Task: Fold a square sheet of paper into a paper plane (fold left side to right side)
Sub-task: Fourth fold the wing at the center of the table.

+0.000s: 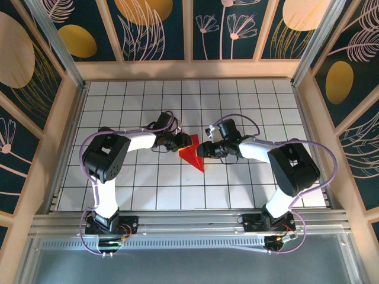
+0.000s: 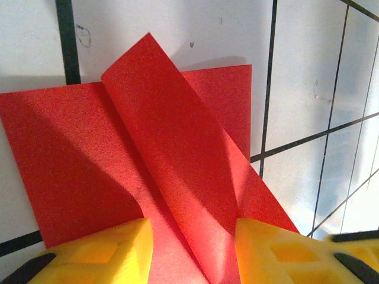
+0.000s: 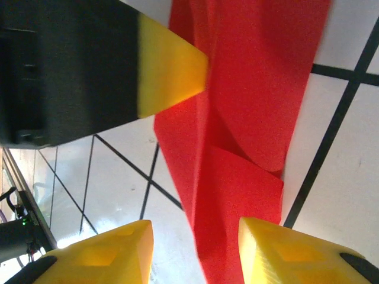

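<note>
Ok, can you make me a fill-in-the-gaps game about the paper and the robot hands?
The folded paper is coloured ____. The left gripper has fingers coloured ____. From above, the paper lies ____ the left gripper and the right gripper. The table has white tiles with ____ lines.
Missing words: red, yellow, between, black.

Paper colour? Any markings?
Plain bright red paper, unmarked; clearest in the left wrist view.

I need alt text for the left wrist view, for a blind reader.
Partly folded red paper lies on a white gridded table, one long flap raised. The left hand's yellow fingers flank its near end.
</note>
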Tool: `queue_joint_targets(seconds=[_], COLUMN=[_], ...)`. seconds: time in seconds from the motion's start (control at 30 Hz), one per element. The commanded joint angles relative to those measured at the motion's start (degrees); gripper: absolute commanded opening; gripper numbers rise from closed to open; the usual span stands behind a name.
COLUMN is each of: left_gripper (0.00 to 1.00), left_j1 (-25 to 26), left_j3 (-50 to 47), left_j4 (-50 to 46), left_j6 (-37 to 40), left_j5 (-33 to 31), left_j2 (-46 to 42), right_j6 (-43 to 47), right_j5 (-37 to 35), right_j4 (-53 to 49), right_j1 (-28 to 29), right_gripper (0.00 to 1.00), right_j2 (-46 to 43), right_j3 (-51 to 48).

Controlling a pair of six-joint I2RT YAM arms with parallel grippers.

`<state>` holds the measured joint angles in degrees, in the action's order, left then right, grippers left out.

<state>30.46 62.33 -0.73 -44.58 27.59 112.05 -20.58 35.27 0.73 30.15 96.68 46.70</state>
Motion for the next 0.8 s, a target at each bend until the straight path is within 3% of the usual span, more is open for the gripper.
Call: queue_joint_targets(seconds=[0.0, 0.23, 0.6, 0.77], left_gripper=[0.42, 0.41, 0.42, 0.42], left_j1=[0.0, 0.0, -0.1, -0.1], left_j3=[-0.1, 0.0, 0.1, 0.1], left_j4=[-3.8, -3.8, -3.8, -3.8], left_j6=[0.8, 0.8, 0.8, 0.7], left_j5=[-3.7, -3.6, -3.6, -3.5], left_j2=[1.9, 1.8, 1.9, 1.8], right_j6=[-1.0, -0.7, 1.0, 1.8], right_j5=[1.3, 0.8, -2.4, -4.2], right_j4=[2.9, 3.4, -0.5, -2.0], right_j1=[0.8, 0.9, 0.9, 0.9], right_gripper=[0.41, 0.32, 0.07, 0.03], right_j2=[2.2, 4.1, 5.2, 5.9], right_j3=[2.8, 3.5, 4.5, 4.6])
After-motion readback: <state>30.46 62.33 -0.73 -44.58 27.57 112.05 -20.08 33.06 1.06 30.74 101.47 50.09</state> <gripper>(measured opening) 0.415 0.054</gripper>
